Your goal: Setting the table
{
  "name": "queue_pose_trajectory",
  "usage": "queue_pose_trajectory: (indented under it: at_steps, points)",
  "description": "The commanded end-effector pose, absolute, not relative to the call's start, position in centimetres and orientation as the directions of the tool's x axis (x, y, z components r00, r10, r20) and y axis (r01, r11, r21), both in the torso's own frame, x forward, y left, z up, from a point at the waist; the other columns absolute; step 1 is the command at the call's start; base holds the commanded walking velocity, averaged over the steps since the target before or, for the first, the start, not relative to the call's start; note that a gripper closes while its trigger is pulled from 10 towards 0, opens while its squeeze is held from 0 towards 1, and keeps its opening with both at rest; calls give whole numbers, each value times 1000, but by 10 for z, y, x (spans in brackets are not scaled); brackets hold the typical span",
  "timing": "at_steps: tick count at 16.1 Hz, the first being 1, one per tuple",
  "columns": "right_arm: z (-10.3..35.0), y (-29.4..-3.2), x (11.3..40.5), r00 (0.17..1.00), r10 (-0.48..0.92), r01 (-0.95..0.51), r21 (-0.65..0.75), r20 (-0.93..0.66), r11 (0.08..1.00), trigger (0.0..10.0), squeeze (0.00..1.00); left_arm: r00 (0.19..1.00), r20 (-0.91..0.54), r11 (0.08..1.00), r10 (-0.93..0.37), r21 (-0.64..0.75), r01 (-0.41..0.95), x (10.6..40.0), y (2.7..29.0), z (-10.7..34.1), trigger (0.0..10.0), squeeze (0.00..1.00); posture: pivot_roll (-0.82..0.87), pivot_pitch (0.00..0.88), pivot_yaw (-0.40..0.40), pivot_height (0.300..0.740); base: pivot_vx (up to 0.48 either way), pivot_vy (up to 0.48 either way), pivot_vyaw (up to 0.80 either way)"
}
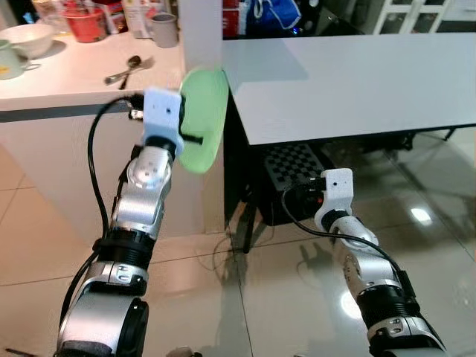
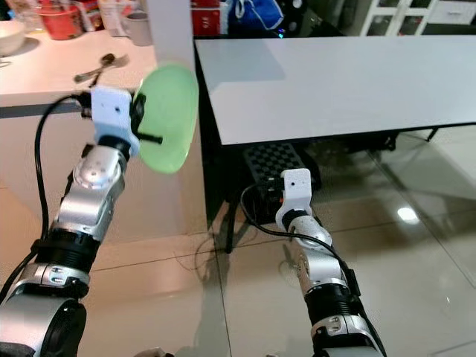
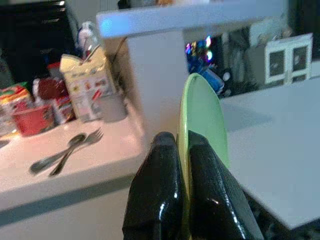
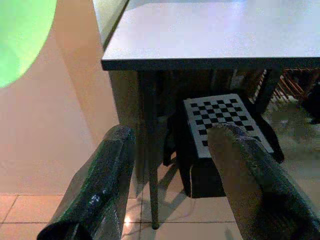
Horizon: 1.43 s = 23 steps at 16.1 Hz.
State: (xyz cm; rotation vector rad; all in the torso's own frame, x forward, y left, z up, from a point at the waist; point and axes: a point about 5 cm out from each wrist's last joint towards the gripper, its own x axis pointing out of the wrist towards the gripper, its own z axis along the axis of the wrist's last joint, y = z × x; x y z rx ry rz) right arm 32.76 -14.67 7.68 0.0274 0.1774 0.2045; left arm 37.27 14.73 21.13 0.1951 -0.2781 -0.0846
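Currently: left gripper (image 3: 182,150) jaws clamp plate (image 1: 204,119) on edge | table (image 1: 357,82) lies right of plate | right gripper (image 4: 170,150) low, jaws released, empty.

Both arms are showing silver, rounded metal segments joined by black ribbed collars near the elbows. The left arm (image 1: 141,201) is ending in a white boxy wrist housing (image 1: 162,111) with small dark screw holes, and a thick black cable (image 1: 93,156) is looping out from it at 9 o'clock. The right arm (image 1: 364,264) is wearing the same white housing (image 1: 336,186), a thinner black cable (image 1: 297,219) curling beside it. The fingers (image 3: 210,195) are looking glossy black, long and rounded.
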Motion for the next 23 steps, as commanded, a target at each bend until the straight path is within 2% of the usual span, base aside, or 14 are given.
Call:
queue_pose_trajectory:
  at_steps: [1, 9, 17, 19, 21, 23]
  points:
    - [78, -148, 329, 967, 196, -191, 45, -164, 981, 10000, 0, 912, 386, 979, -137, 193, 65, 372, 140, 250, 0, 0, -12, 0, 19, 740, 0, 0, 0]
    - [78, -147, 330, 968, 191, -185, 52, -163, 981, 10000, 0, 858, 454, 963, -240, 226, 149, 372, 113, 281, 0, 0, -13, 0, 26, 740, 0, 0, 0]
    - [81, -150, 331, 973, 177, -172, 47, -148, 984, 10000, 0, 885, 368, 944, -285, 269, 192, 382, 105, 257, 0, 0, -29, 0, 35, 740, 0, 0, 0]
    - [82, -148, 331, 974, 177, -172, 48, -139, 984, 10000, 0, 892, 350, 949, -285, 234, 212, 386, 104, 253, 0, 0, -33, 0, 35, 740, 0, 0, 0]
    - [83, -149, 332, 975, 175, -170, 46, -138, 984, 10000, 0, 896, 351, 961, -274, 141, 239, 388, 103, 257, 0, 0, -34, 0, 34, 740, 0, 0, 0]
    - [82, -152, 332, 975, 172, -167, 44, -140, 985, 10000, 0, 925, 308, 947, -222, -156, 279, 394, 107, 260, 0, 0, -34, 0, 35, 740, 0, 0, 0]
